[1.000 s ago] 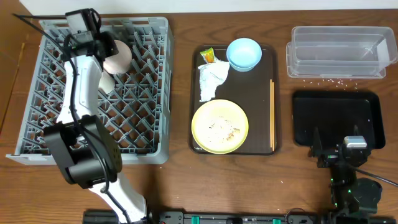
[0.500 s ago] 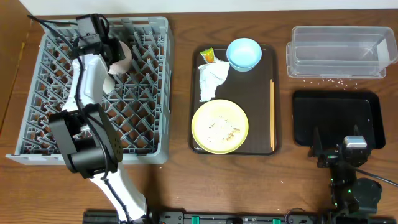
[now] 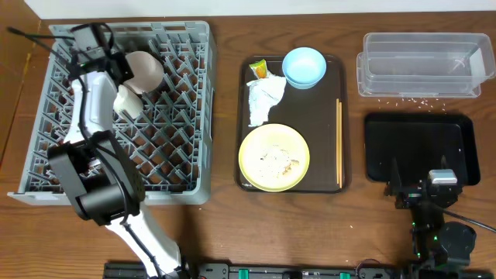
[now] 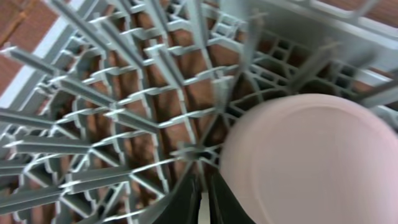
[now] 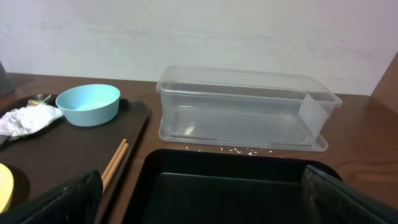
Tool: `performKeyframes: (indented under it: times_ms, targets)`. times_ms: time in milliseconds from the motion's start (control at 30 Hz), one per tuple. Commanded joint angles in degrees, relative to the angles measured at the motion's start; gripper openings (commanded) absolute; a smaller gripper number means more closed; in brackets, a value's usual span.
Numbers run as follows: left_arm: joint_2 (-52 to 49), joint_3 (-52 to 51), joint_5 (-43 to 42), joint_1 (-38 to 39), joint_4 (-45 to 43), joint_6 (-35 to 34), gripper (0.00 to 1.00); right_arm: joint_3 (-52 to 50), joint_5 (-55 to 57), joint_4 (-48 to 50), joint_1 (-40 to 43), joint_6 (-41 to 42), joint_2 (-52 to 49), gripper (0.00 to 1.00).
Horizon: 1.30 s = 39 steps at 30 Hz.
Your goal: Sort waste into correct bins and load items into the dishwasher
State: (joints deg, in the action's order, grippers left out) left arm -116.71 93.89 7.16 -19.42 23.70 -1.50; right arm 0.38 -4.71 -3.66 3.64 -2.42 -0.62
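Note:
My left gripper [image 3: 118, 66] [image 4: 203, 199] is over the back left of the grey dish rack [image 3: 178, 155] [image 4: 93, 93], shut and empty beside the white bowl [image 3: 147, 71] [image 4: 311, 162], which tilts among the pegs. The small white cup [image 3: 129, 101] lies in the rack just in front of it. The light blue bowl [image 3: 304, 67] [image 5: 91, 104], crumpled napkin [image 3: 263, 99] [image 5: 28, 118], wrapper [image 3: 258, 70], yellow plate [image 3: 252, 143] with rice crumbs and chopsticks [image 3: 339, 143] [image 5: 115, 163] are on the brown serving tray [image 3: 322, 108]. My right gripper [image 3: 430, 186] [image 5: 205, 199] is open and empty over the black tray [image 3: 422, 143] [image 5: 236, 193].
The clear tub [image 3: 422, 66] [image 5: 242, 109] stands at the back right behind the black tray. Loose rice crumbs [image 3: 403, 99] [image 5: 230, 149] lie on the table between them. The wooden table edge runs along the front.
My left wrist has moved a little lower over the rack's back corner; the white bowl stayed almost in place. The right arm has not moved.

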Motion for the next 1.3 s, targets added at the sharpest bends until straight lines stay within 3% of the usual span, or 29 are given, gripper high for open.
performKeyframes:
  times_ms: [0, 100, 167, 267, 367, 433, 533, 700, 967, 1133, 1267]
  targets:
    - [2.3, 0.1, 1.4, 0.2, 0.1, -1.5, 0.09, -0.1, -0.2, -0.2, 0.5, -0.9, 0.3, 0.99]
    - [5.4, 0.1, 0.6, 0.8, 0.1, -4.1, 0.09, -0.1, -0.2, -0.2, 0.5, -0.9, 0.3, 0.99]
    - [7.7, 0.1, -2.6, 1.3, 0.1, -4.9, 0.14, -0.1, -0.2, -0.2, 0.5, -0.9, 0.3, 0.99]
    - [11.1, 0.1, -15.2, 2.4, 0.1, -4.9, 0.48, -0.1, -0.2, -0.2, 0.5, -0.9, 0.3, 0.99]
    - [12.9, 0.1, -31.7, 3.8, 0.0, -4.9, 0.68, -0.1, -0.2, -0.2, 0.5, -0.9, 0.3, 0.99]
    - [13.0, 0.1, -42.7, 5.2, -0.2, -4.9, 0.68, -0.1, -0.2, -0.2, 0.5, -0.9, 0.3, 0.99]
    - [12.0, 0.1, -52.0, 9.1, -0.4, -4.8, 0.68, -0.1, -0.2, -0.2, 0.5, -0.9, 0.3, 0.99]
    - [9.0, 0.1, -50.5, 21.4, -0.7, 4.0, 0.68, -0.1, -0.2, -0.2, 0.5, -0.9, 0.3, 0.99]
    - [3.2, 0.1, -26.1, 38.1, -4.4, 13.6, 0.68, -0.1, -0.2, -0.2, 0.5, -0.9, 0.3, 0.99]
    - [-1.0, 0.1, -17.0, 44.3, -8.6, 15.0, 0.68, -0.1, -0.2, -0.2, 0.5, -0.9, 0.3, 0.99]
    - [-5.1, 0.1, -15.1, 46.8, -11.9, 15.0, 0.68, -0.1, -0.2, -0.2, 0.5, -0.9, 0.3, 0.99]
